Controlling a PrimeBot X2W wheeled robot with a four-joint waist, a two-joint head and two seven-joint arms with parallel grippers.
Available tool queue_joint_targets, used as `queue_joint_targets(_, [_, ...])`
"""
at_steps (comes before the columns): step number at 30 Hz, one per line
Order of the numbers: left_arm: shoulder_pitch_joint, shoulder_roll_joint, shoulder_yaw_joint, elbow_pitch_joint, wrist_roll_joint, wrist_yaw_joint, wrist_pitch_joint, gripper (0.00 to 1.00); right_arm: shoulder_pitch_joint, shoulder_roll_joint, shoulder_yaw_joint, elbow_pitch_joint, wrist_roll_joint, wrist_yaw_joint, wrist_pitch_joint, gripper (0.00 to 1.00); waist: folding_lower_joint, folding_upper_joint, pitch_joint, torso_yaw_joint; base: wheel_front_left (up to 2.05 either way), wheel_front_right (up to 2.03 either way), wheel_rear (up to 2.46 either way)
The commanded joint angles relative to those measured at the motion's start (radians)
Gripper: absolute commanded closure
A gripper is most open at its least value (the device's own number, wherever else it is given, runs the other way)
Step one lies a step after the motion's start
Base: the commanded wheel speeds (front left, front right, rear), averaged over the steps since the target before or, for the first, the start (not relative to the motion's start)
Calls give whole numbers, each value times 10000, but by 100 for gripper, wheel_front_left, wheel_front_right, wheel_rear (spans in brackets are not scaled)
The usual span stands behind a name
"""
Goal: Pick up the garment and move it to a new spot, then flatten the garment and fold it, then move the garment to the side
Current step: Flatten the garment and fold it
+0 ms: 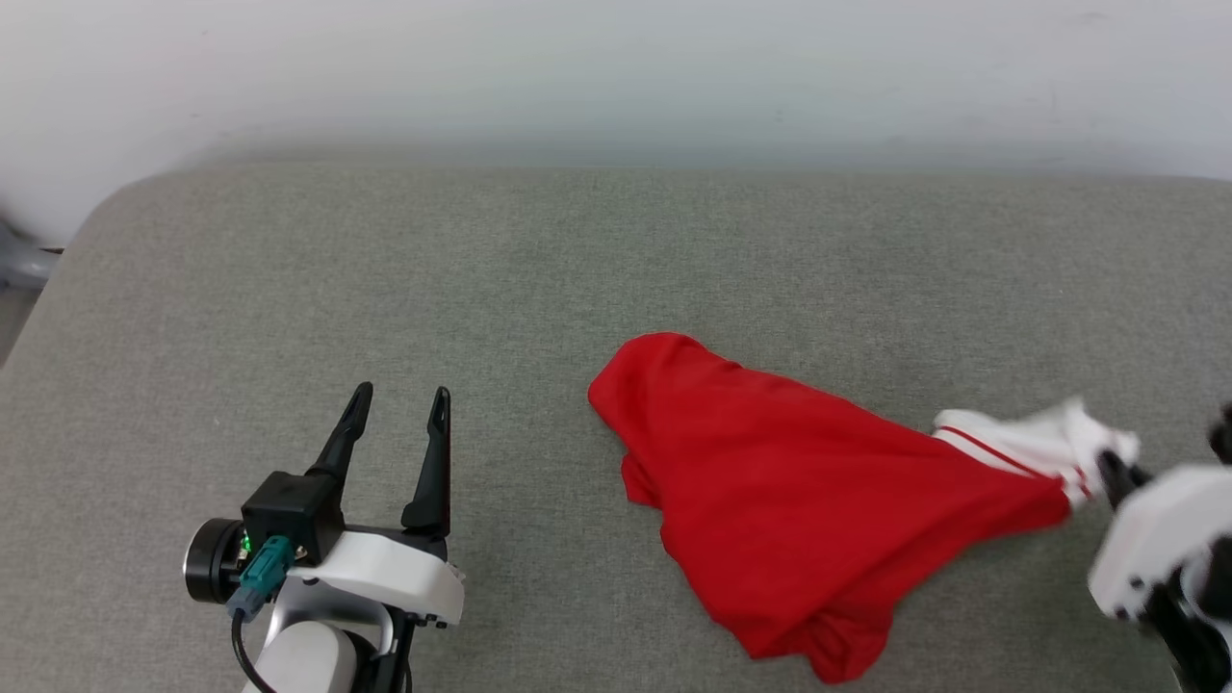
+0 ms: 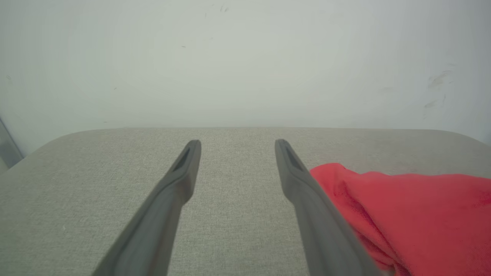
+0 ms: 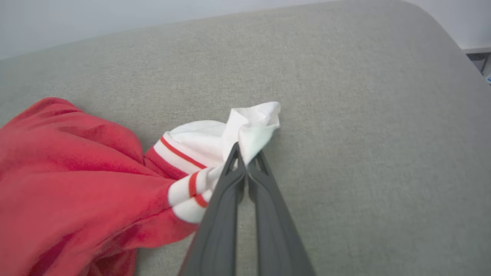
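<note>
Right gripper [image 3: 247,158] clamps a white sleeve of the garment [image 1: 789,481], crumpled near the bench's [image 1: 289,279] right edge; left gripper [image 1: 400,395] gapes empty. Moving, flattening and folding seemingly remain.

**Left gripper** [image 1: 402,397]: two long dark grey fingers [image 2: 184,180], tapered to narrow tips, each with a shallow slot recessed near the tip.
**Base block** [image 1: 294,510]: black, boxy.
**Wrist shell** [image 1: 385,577]: white moulded plastic, rounded, with small dark dots noted along the lower edge.
**Side cylinder** [image 1: 207,573]: black, round-ended.
**Connector** [image 1: 265,568]: teal plug, fitted with a black cable [image 1: 239,654]. A small green light [image 1: 246,544] is seen beside it.
**Forearm** [image 1: 303,664]: pale grey, rounded.
**Right gripper** [image 3: 247,157]: same dark grey slotted fingers. Its white casing [image 1: 1155,529] and black parts are recorded blurred.
</note>
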Motion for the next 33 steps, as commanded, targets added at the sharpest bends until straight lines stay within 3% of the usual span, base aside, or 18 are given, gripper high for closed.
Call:
queue_joint_targets(1, [94, -24, 37, 10, 43, -25, -25, 0, 236, 71, -229, -10, -32, -7, -88, 100, -1, -1, -17, -52, 0, 0, 0])
queue_joint_targets(7, [170, -36, 85, 68, 38, -64, -25, 0, 1701, 330, -1693, 1175, 249, -7, -657, 96, -1, -1, -16, -124, 0, 0, 0])
queue_joint_targets(8, [168, -26, 99, 86, 30, -67, -25, 0, 1818, 335, -1716, 1524, 474, -7, -831, 37, -1, -1, -12, -132, 0, 0, 0])
queue_joint_targets(9, [168, -23, 116, 108, 11, -65, -25, 0, 1887, 329, -1703, 1853, 595, -7, -1010, 0, -1, -1, -8, -139, 0, 0, 0])
queue_joint_targets(14, [236, 19, 140, 201, -19, -68, -25, 0, 1633, 306, -1757, 2777, 1017, -7, -2938, 0, -1, -1, -85, -118, 0, 0, 0])
queue_joint_targets(22, [485, -29, 154, 302, -56, 59, -25, 0, 1306, 312, -1471, 2591, 619, -7, -6061, 0, -1, -1, -484, 13, 0, 0, 0])
queue_joint_targets(28, [810, -40, 154, 310, -55, 182, -25, 0, 1667, 313, -489, 1939, 159, -7, -7080, 0, -1, -1, -875, 67, 0, 0, 0])
queue_joint_targets(33, [1073, 39, 128, 266, -53, 287, 31, 0, 1993, 312, 558, 1005, -290, -7, -7094, 0, -1, -1, -1112, -6, 0, 0, 0])
